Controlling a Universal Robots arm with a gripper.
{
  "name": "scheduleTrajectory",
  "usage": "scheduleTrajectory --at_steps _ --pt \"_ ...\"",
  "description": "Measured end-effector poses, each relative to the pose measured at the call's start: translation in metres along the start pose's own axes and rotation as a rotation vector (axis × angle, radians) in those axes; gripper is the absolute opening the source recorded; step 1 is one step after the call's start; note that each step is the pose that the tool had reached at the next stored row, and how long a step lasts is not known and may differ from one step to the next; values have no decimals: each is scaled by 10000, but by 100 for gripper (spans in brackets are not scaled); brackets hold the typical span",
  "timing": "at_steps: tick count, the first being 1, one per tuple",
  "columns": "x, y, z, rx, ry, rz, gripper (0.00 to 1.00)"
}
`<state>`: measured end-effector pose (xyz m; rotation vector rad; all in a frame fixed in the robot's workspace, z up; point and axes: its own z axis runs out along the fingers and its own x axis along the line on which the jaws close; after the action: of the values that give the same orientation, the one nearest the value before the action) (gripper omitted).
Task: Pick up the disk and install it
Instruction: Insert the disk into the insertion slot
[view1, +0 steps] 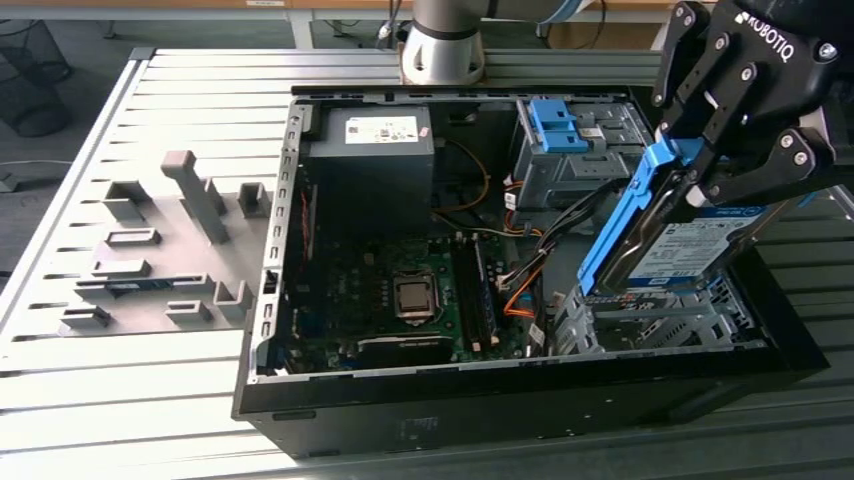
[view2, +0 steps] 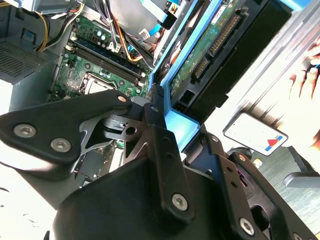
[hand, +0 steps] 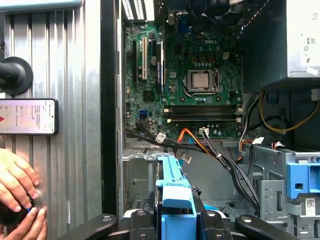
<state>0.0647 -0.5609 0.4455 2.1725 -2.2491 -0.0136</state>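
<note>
Fingers (view2: 159, 131) clamp the disk (view1: 681, 250) by its blue edges — tilted over the drive cage (view1: 667, 325), cables (view1: 523, 283) beside.

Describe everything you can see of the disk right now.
The disk is a flat silver-grey drive with a white-and-blue label and blue plastic rails; its green circuit board shows in the second wrist view. The gripper grips its upper end, holding it on edge, tilted, above the case's metal cage at the exterior view's right.

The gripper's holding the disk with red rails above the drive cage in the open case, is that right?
Not quite: the rails are blue, not red. The exterior view shows the gripper holding the blue-railed disk above the drive cage in the open case.
</note>
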Motion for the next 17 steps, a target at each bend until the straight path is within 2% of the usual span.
scheduleTrajectory --at_steps 10,17 --pt "0 0 2 0 0 0 37" --pt "-1 -23 11 0 1 1 37"
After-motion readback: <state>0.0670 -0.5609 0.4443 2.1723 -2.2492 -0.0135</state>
